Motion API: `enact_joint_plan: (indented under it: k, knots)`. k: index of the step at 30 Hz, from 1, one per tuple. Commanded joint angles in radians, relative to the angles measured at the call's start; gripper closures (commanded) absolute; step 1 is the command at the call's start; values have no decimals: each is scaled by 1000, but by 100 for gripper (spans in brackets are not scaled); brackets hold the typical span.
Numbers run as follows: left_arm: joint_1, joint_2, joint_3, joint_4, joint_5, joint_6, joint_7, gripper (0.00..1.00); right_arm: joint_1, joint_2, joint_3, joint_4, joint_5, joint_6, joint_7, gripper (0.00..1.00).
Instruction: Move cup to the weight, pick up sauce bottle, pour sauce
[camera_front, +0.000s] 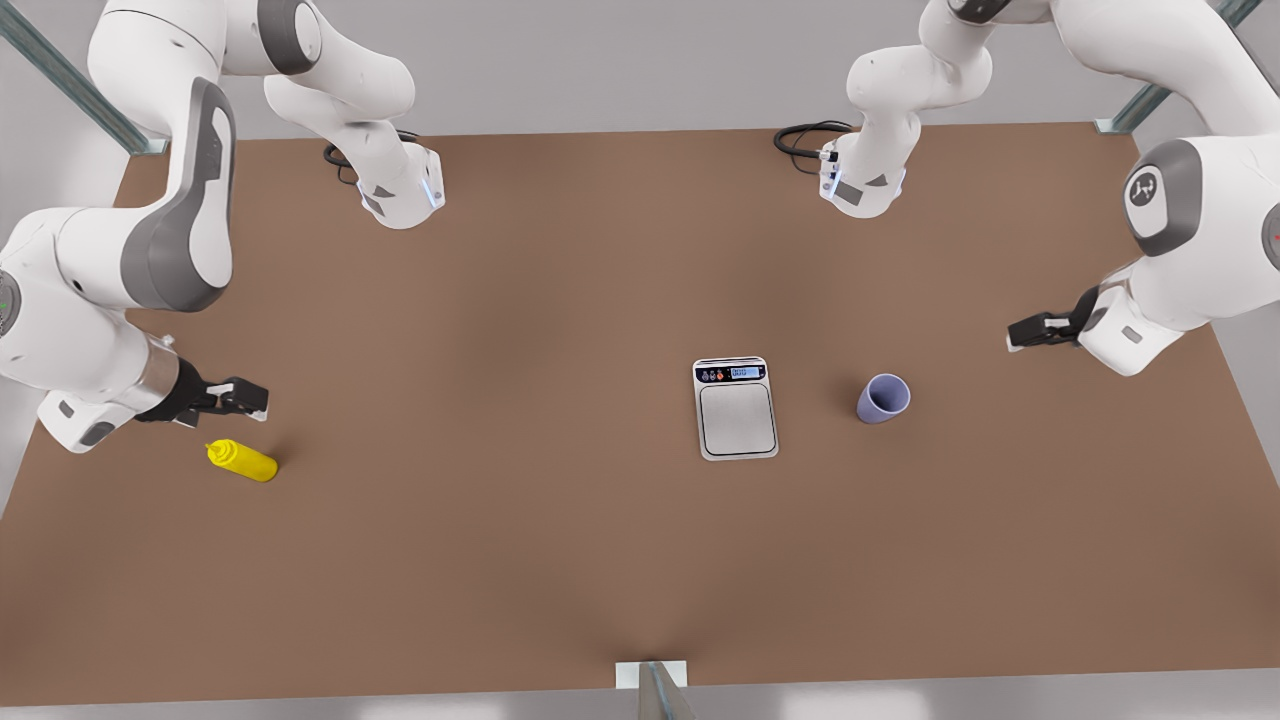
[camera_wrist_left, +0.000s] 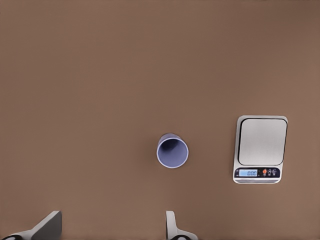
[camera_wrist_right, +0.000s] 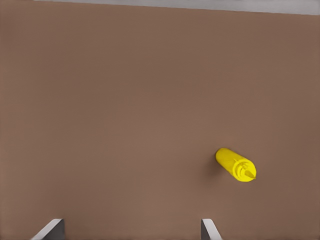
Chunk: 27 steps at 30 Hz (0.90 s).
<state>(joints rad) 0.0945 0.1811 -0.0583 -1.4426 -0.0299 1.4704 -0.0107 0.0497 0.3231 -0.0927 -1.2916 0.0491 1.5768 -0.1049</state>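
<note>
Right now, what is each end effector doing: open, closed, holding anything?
Left end effector: open, empty, hanging over the table short of the cup.
Right end effector: open, empty, above the table near the sauce bottle.

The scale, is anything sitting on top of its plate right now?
No. The scale carries nothing on its grey plate; the cup stands apart on the table, toward the front view's right. What lies under the scale is covered.

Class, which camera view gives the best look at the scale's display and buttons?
The left wrist view: the weight sits square-on, its lit display strip and coloured buttons distinct, beside the cup. The front view shows the weight farther off, its buttons tiny.
</note>
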Motion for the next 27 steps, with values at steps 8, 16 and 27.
enact_joint_plan:
  k: [8,16,27]
  knots:
    - [-4,-18,9,-142,22,56,-18,0,-347,105,1,-146,267,137,-1145,0]
    - [-44,-46,-14,-553,8,516,-81,0,-697,410,1,-181,629,34,-1955,0]
    - [-110,40,-8,-667,16,765,-106,0,-811,608,2,-129,848,-69,-2191,0]
